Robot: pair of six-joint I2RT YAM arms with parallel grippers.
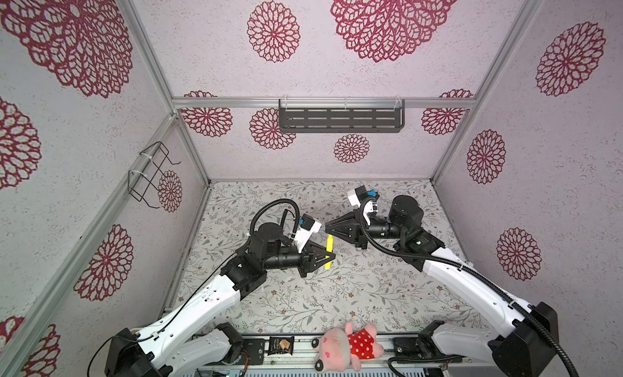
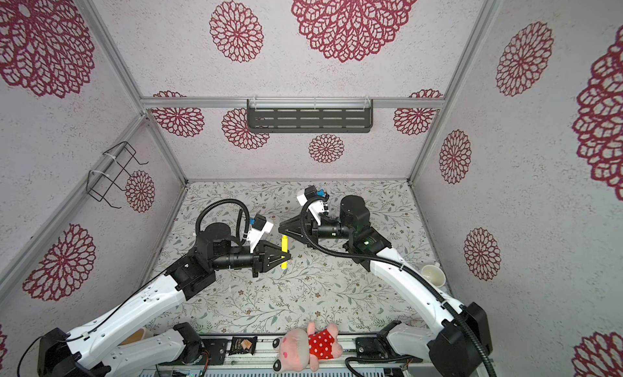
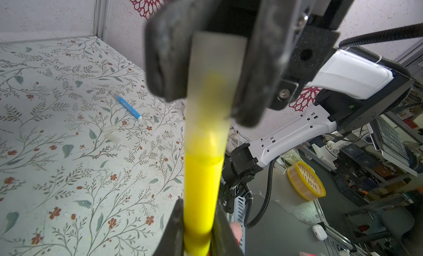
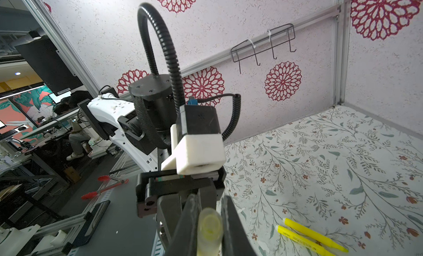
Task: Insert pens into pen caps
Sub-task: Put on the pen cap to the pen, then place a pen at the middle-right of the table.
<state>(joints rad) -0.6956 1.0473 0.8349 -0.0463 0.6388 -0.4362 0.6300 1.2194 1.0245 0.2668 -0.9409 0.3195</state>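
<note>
Your left pincer point(image 1: 331, 256) pinches the bright yellow plastic pen point(image 1: 329, 244) above the flowered counter point(image 1: 337, 297). Your right pincer point(image 1: 327, 227) pinches a whitish translucent tube cap point(image 3: 207, 129), which seems seated over that pen's end, though blur hides the join. A slim blue pen point(image 3: 128, 107) lies on the counter.

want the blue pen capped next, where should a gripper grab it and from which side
Take the blue pen at mid-barrel, straight down from above, jaws spanning its width. It lies flat and alone on the table cover, with bare cover along both long sides. The nearest loose cap lies clear of it.
</note>
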